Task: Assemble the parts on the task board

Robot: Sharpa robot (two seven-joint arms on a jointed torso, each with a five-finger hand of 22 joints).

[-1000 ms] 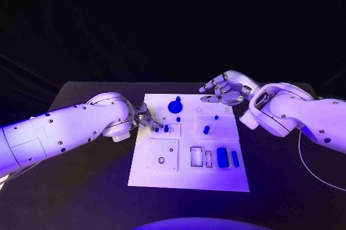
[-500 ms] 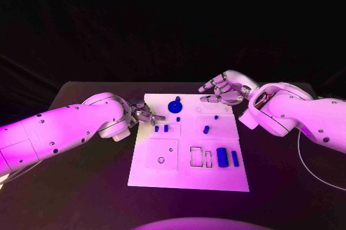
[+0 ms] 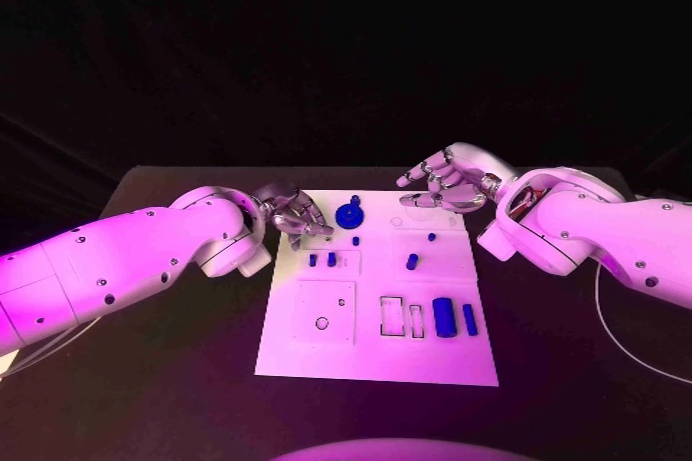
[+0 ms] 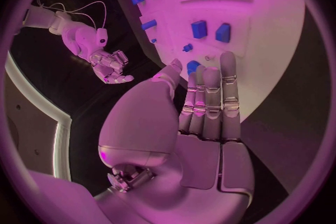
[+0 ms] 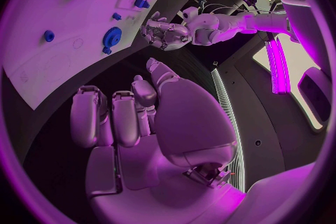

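The white task board (image 3: 378,351) lies in the middle of the black table. A blue gear (image 3: 351,215) stands near its far edge, with two small blue parts (image 3: 313,260) side by side by its left edge. My left hand (image 3: 296,213) hovers over the board's far left corner, just left of the gear, and holds nothing. In the left wrist view its fingers (image 4: 210,95) are stretched out straight beside the gear (image 4: 192,66). My right hand (image 3: 447,181) hangs above the board's far right edge, fingers loosely bent and empty (image 5: 115,117).
More small blue pegs (image 3: 413,260) stand mid-board, and two long blue blocks (image 3: 444,317) lie near the front right beside dark slots (image 3: 392,315). Bare black table (image 3: 577,351) surrounds the board on both sides.
My left hand has drawn away from the two small parts at the board's left edge and moved toward the far corner, fingers straightening. The right hand has stayed put.
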